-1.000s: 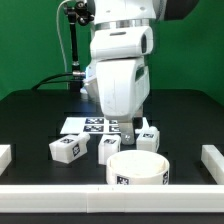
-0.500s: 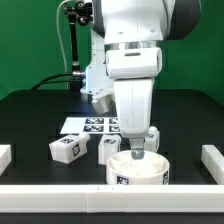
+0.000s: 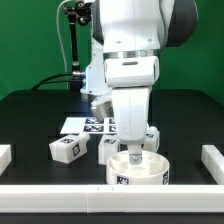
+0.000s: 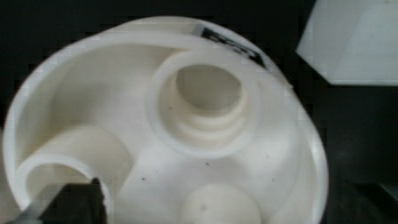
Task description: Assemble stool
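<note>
The round white seat [image 3: 137,168] stands at the table's front, a tag on its rim. My gripper [image 3: 133,155] hangs straight over it, fingers down inside the rim. It looks open and holds nothing. In the wrist view the seat [image 4: 169,130] fills the frame with its round sockets showing, my gripper [image 4: 214,205] is just above it, and two dark fingers show at the edge. Three white legs lie behind the seat: one [image 3: 67,149] at the exterior view's left, one [image 3: 108,150] in the middle, one [image 3: 150,136] partly hidden by my gripper. A leg [image 4: 356,40] also shows in the wrist view.
The marker board [image 3: 90,125] lies behind the legs, partly hidden by the arm. White border rails run along the table's front [image 3: 60,192] and both sides [image 3: 212,158]. A black stand with cable rises at the back [image 3: 75,40].
The arm has swung toward the exterior view's right and come down from above the legs. The gripper now sits low over the seat. The parts have not moved.
</note>
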You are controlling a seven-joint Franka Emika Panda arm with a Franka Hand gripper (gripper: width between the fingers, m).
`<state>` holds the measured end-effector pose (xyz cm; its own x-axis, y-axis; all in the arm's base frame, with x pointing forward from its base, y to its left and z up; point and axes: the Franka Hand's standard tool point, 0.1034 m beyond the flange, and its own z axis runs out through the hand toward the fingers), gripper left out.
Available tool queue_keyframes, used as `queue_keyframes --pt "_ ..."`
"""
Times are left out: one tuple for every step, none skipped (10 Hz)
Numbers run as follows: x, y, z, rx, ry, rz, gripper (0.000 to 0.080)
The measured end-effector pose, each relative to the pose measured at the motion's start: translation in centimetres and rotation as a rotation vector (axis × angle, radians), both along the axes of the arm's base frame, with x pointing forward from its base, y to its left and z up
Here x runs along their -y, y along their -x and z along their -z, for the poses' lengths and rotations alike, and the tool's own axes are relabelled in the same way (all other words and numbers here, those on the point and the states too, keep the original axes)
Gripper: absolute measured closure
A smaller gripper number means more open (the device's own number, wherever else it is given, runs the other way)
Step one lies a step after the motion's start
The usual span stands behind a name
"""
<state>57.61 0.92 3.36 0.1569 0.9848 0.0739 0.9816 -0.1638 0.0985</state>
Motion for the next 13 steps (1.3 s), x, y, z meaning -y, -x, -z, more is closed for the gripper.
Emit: queue_keyframes --pt "0.0 0.0 0.0 0.000 0.000 -0.002 0.0150" --pt "-0.3 0.2 0.1 -0.003 0.000 -0.007 0.0150" --pt "-0.5 0.7 0.4 -0.012 -0.001 -0.011 0.0150" --pt "-0.6 1.0 0.6 -0.017 -0.002 -0.012 0.0150" --pt "-0.6 1.3 0.8 -0.022 -0.002 -0.012 0.0150" --pt "-0.6 1.6 1.0 -0.027 -0.002 -0.011 0.0150" --pt "-0.5 1.8 1.2 -0.033 -0.002 -0.010 0.0150" --pt "-0.5 2.1 1.6 -0.041 -0.003 -0.009 0.0150" --pt "-0.4 2.3 1.9 -0.046 -0.004 -0.008 0.0150" --pt "-0.4 2.3 2.1 -0.048 -0.004 -0.008 0.0243" --pt "-0.4 2.3 2.0 -0.047 -0.004 -0.008 0.0377" --pt "-0.4 2.3 2.1 -0.048 -0.004 -0.008 0.0377" --pt "-0.4 2.3 2.1 -0.048 -0.004 -0.008 0.0546"
